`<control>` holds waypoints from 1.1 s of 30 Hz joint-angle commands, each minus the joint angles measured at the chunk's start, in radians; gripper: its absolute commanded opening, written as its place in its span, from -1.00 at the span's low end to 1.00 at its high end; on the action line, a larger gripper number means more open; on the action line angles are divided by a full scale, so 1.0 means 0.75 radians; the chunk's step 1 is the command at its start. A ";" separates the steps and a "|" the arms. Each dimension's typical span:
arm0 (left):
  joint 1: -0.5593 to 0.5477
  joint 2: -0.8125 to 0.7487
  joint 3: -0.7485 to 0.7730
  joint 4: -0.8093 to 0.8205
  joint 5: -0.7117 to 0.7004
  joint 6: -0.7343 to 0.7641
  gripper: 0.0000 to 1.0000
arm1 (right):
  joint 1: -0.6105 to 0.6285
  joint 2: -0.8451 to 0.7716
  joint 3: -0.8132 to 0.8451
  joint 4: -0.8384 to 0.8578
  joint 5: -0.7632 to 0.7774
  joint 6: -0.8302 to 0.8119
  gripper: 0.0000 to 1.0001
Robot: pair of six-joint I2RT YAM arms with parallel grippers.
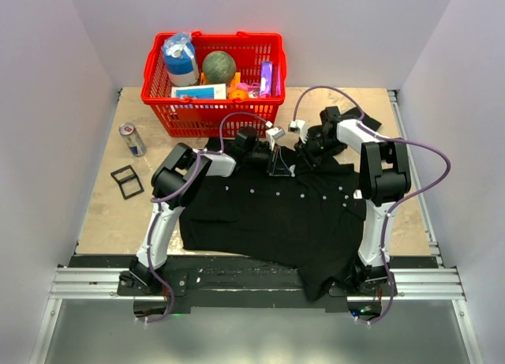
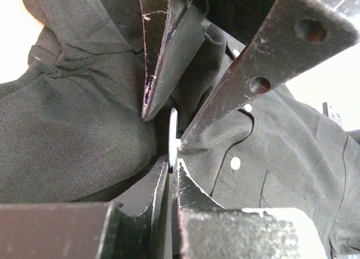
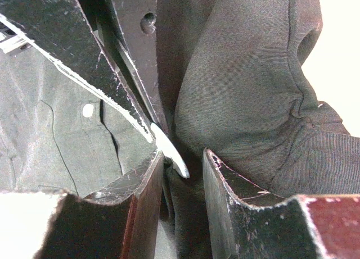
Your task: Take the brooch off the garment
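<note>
My left pincer (image 2: 171, 170), lowest in its wrist view, is clenched on the rim of the brooch (image 2: 173, 132), which stands edge-on at mid-frame against a raised fold of the garment (image 2: 73, 135). My right pincer (image 3: 183, 158) straddles that fold and the brooch's edge with its tips apart; whether it truly pinches I cannot tell. Farther off, the garment spreads over the bench (image 1: 102, 214), with a red basket (image 1: 213, 115) at top centre.

Tan table (image 1: 102, 214) under black shirt (image 1: 260, 214), red basket (image 1: 213, 115), drink can (image 1: 132, 140), small black frame (image 1: 126, 181).
</note>
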 commanded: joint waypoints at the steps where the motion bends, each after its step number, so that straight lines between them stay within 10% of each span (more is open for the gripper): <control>1: 0.008 0.017 0.049 0.070 0.038 -0.016 -1.00 | 0.011 0.002 0.040 0.001 -0.001 0.006 -0.23; 33: 0.031 0.083 0.045 0.000 -0.038 -0.033 -1.00 | 0.011 0.074 0.097 0.017 0.081 0.057 -0.24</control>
